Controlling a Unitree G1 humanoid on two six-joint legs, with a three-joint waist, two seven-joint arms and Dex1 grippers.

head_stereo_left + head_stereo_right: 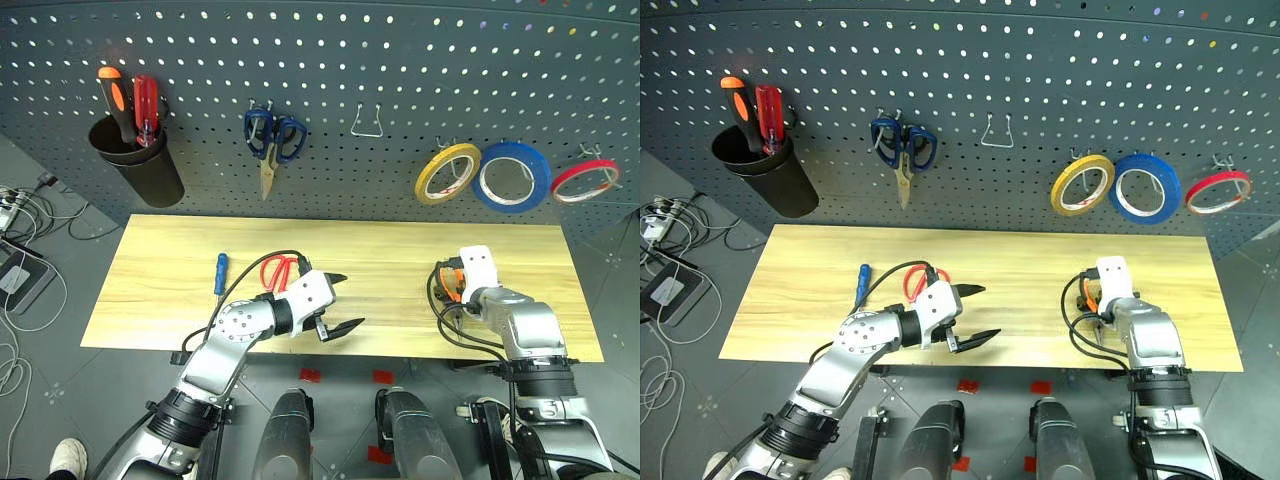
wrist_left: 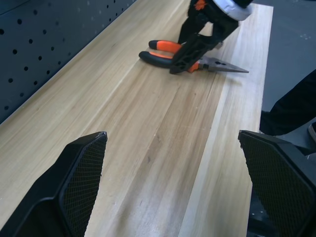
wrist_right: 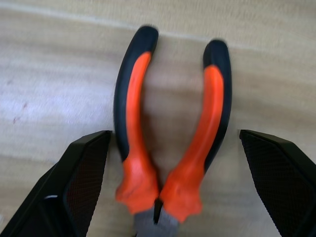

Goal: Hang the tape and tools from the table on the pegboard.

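Even, bright overhead light falls on the surface (image 1: 400,260) with soft shadows beneath the tape (image 1: 447,172) on the pegboard (image 1: 400,80), whose hole rows bow toward the edges, while the pliers (image 3: 170,143) look slightly blurred up close.

the orange-and-black pliers (image 3: 173,133) lay flat on the light wooden table (image 3: 59,64), handles spread apart and pointing away from the camera. the right gripper (image 3: 173,197) stood wide open, one black finger (image 3: 79,182) on each side of the pliers.
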